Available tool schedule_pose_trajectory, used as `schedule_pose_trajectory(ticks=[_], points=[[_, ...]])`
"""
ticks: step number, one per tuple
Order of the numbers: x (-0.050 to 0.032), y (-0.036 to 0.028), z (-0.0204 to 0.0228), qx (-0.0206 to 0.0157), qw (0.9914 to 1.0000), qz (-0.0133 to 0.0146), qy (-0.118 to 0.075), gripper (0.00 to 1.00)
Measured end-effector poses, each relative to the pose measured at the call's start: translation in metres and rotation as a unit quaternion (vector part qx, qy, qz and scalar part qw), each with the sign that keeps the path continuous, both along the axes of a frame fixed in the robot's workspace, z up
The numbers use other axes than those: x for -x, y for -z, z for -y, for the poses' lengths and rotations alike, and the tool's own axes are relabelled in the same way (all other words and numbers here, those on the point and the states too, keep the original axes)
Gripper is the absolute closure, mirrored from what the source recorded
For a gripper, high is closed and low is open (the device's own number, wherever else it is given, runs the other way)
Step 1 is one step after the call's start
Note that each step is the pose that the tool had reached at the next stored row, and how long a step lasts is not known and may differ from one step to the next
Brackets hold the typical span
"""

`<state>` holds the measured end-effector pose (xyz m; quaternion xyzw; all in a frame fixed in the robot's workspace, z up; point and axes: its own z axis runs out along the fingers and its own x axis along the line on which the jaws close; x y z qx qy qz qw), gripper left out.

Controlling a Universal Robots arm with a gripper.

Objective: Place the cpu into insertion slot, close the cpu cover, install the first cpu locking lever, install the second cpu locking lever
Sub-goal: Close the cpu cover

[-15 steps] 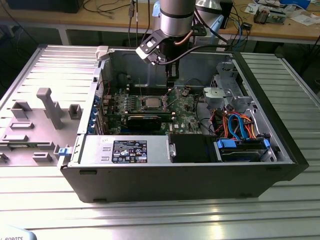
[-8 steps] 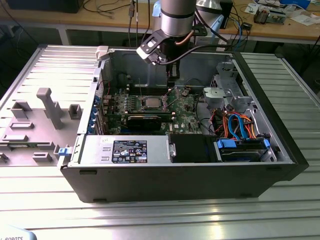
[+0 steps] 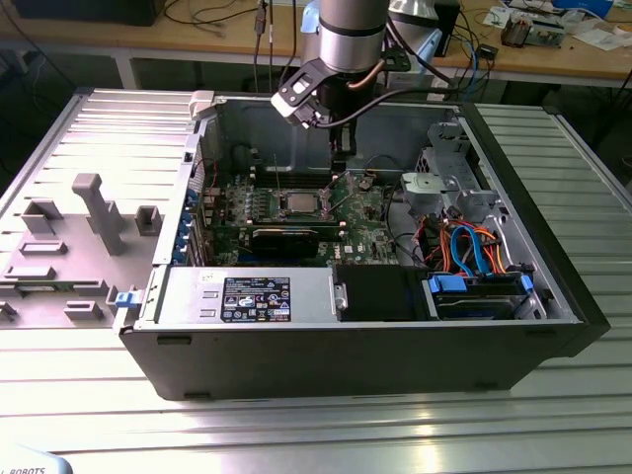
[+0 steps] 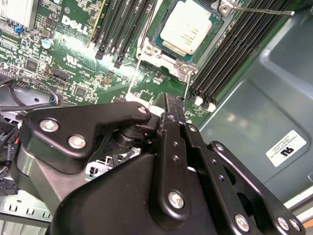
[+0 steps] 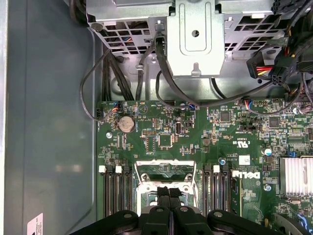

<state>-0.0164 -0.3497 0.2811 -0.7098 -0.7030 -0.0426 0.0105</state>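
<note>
Exterior view: the arm (image 3: 351, 35) reaches straight down into the open computer case (image 3: 513, 326), with the gripper (image 3: 342, 170) low over the motherboard (image 3: 370, 212). In both wrist views the jaws are pressed together. Just beyond them the square cpu (image 4: 188, 30) lies flat in the insertion slot (image 4: 157, 53), metal top up. A white printed label (image 4: 286, 148) sits on the case wall.

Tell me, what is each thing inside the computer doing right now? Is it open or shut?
cpu: lying flat in its socket.
insertion slot: filled by the cpu.
cpu cover: open, tipped up on its hinge.
locking lever: sticking out, not latched.
pincer: fingers together, right by the raised cover.
computer case: lying on its side, panel off.
</note>
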Motion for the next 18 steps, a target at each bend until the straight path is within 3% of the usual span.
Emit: schedule_pose_trajectory(ticks=[2, 18], points=[[-0.0091, 0.0000, 0.0000, 0.0001, 1.00000, 0.0000, 0.000, 0.89], [-0.0115, 0.0001, 0.0000, 0.0001, 1.00000, 0.0000, 0.000, 0.89]])
